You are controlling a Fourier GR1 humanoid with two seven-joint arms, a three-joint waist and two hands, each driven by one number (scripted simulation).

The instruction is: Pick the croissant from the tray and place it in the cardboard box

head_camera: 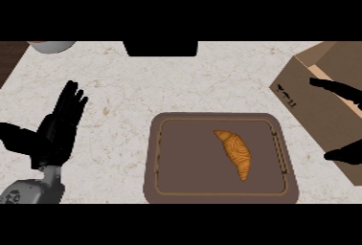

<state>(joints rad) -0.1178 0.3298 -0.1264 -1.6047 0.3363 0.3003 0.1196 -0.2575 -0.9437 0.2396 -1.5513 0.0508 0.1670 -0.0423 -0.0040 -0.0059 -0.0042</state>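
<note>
Black and flat, the left hand (58, 125) stands at the left of the frame with straight fingers up, resting well apart from the tray (157, 158). Right of it, at lower centre, the croissant (237, 154) lies on the tray's right half, a golden, ridged crescent whose long axis runs from upper left to lower right. At the right edge the right hand (341, 91) shows over the box (304, 91); its fingers seem spread with nothing in them, though most of it is cut off. The croissant lies to that hand's lower left, and this hand is the nearer one.
</note>
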